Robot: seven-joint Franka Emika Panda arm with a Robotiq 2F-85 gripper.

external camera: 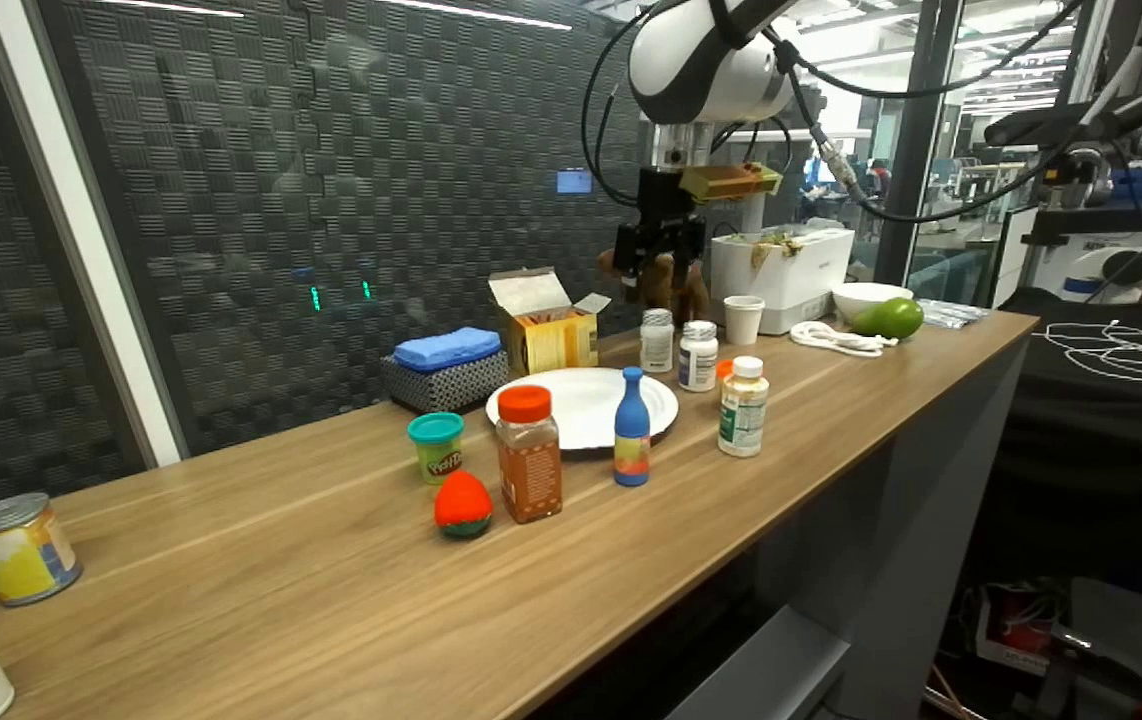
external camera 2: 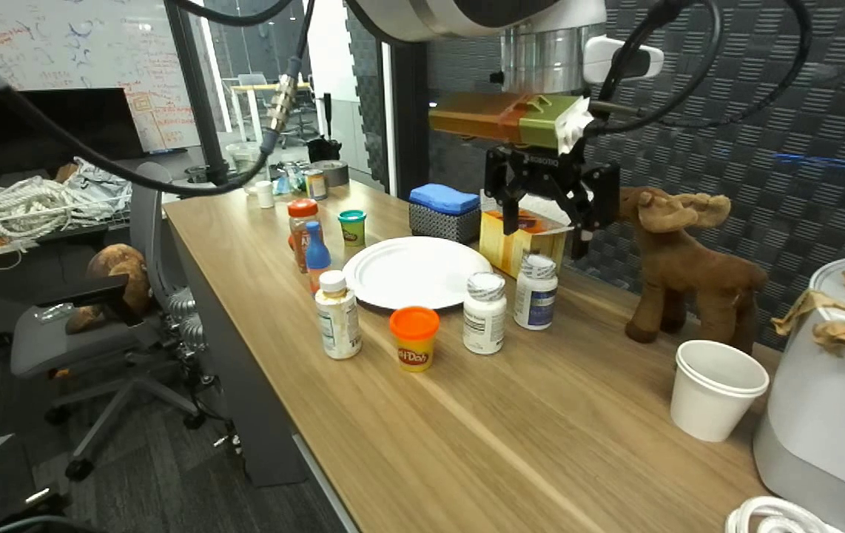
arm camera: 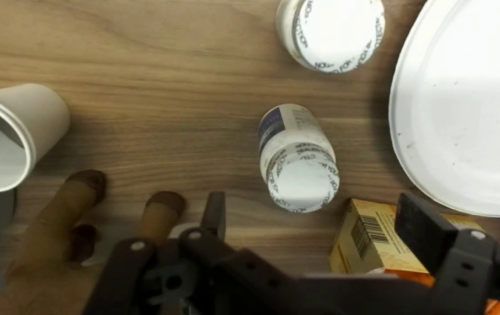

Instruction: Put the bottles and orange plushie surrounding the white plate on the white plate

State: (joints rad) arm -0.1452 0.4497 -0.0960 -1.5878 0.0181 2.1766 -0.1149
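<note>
Aloft, a black gripper point(external camera 2: 545, 234) is hovering, fingers spread, in an exterior view a rounded orange-red plushie point(external camera: 463, 502) is sitting at near left of a round white plate point(external camera: 576, 395), slim blue bottle point(external camera: 631, 428) standing near, white plastic bottles point(external camera: 698, 358) right.

Can read ROBOTIQ on the gripper point(external camera 2: 547, 229) in an exterior view. Can read Play-Doh on the teal-lidded tub point(external camera: 437, 449) and, cut short, on the orange-lidded tub point(external camera 2: 413, 344). In wrist view, can pick out FOR and OTECT circling the top of the upper white pill bottle point(arm camera: 336, 35), plus barcode point(arm camera: 366, 232) on the yellow carton point(arm camera: 389, 248). Can't make out whiteboard point(external camera 2: 108, 55) handwriting.
</note>
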